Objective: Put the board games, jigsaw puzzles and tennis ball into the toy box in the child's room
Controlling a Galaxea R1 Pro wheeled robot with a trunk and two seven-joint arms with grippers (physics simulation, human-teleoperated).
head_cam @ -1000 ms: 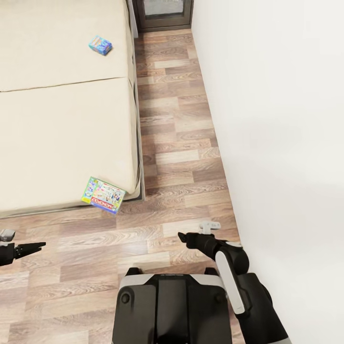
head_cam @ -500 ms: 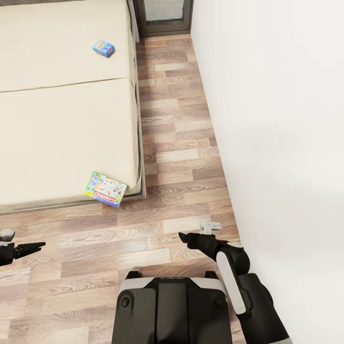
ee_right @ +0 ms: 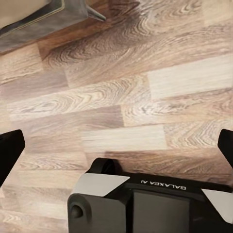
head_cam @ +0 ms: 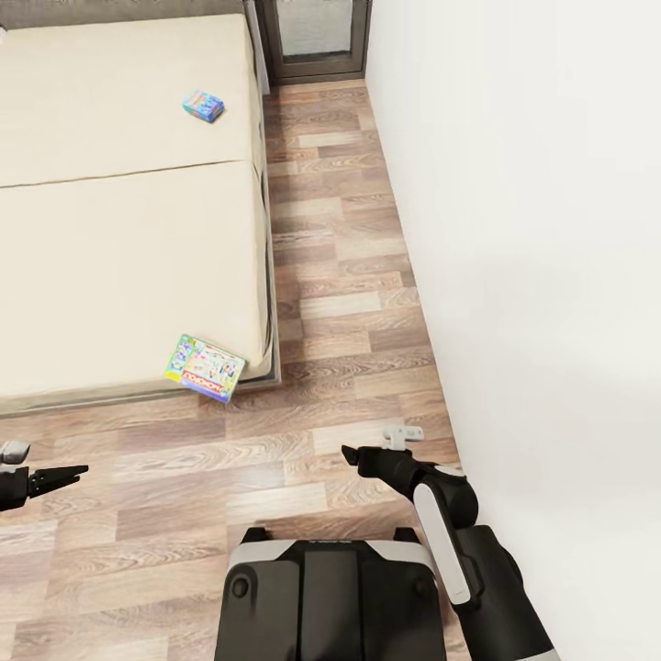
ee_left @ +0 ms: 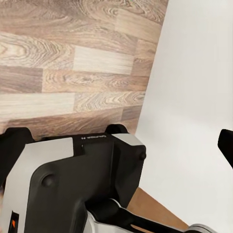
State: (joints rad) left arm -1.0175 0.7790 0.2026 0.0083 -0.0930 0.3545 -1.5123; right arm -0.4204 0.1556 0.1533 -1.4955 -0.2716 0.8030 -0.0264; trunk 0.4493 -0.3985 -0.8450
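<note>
Two board games lie on the beige bed (head_cam: 119, 257). A small blue one (head_cam: 203, 106) rests far up the mattress near its right edge. A larger green and multicolour one (head_cam: 206, 367) sits at the bed's near right corner, slightly overhanging the edge. My left gripper (head_cam: 81, 472) hovers open over the floor at the left edge of the head view, well short of the bed. My right gripper (head_cam: 349, 453) is open above the floor, to the right of the near game; its fingertips (ee_right: 9, 150) stand wide apart with nothing between them. The bed frame's corner (ee_right: 43, 19) appears in the right wrist view.
A white wall (head_cam: 532, 275) runs along the right. A strip of wood-plank floor (head_cam: 330, 239) lies between it and the bed, ending at a dark-framed door (head_cam: 314, 28). My dark base (head_cam: 326, 588) is at the bottom of the head view.
The whole view has shifted a little, so the bed's far end and the door show more; the camera moved. Both arms and both games keep their places.
</note>
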